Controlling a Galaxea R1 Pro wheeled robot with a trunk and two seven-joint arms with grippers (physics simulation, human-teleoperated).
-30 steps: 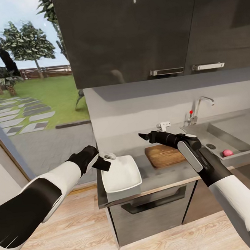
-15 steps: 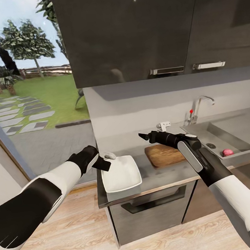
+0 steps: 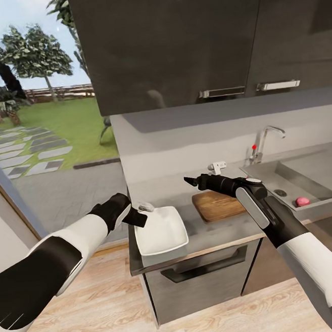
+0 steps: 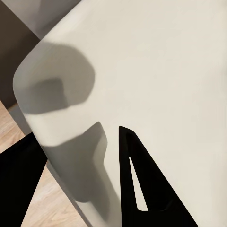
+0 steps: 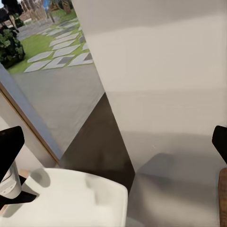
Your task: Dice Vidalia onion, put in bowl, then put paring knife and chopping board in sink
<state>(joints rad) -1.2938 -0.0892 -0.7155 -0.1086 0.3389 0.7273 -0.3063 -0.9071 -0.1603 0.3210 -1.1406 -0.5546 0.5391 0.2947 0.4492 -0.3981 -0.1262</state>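
Our left gripper (image 3: pixel 140 215) has its fingers (image 4: pixel 142 189) astride the rim of the white bowl (image 3: pixel 161 232), spread wide and not gripping it, at the countertop's (image 3: pixel 213 232) end. Our right gripper (image 3: pixel 190 180) hovers with fingers spread and nothing between them, above the chopping board (image 3: pixel 218 205). The onion (image 3: pixel 302 202) lies in the sink (image 3: pixel 308 170).

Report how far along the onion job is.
Nothing looks done yet: the onion sits in the sink, and the chopping board lies bare on the countertop. The left gripper is at the bowl rim; the right gripper hovers above the board. Fetching, dicing, transferring and sinking the tools remain.
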